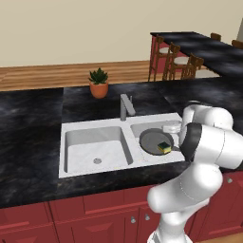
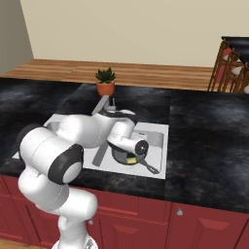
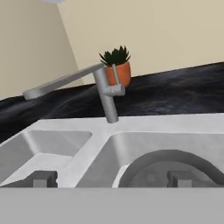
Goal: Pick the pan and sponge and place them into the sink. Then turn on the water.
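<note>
One pan [image 1: 154, 141], one sponge [image 1: 164, 147] in one double-basin sink [image 1: 76, 128]; behind its faucet [image 1: 126, 106], one potted plant [image 1: 98, 83]; perhaps four stools [image 1: 173, 61].

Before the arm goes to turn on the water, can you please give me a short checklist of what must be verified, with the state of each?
1. Pan lies in the right basin of the sink: ok.
2. Sponge rests on the pan, inside the sink: ok.
3. Gripper open, holding nothing: ok.
4. Faucet in front of the gripper, nothing between them: ok.
5. Spout over a basin: not ok, over the divider between the two.
6. Water running: not ok, none is visible.
</note>
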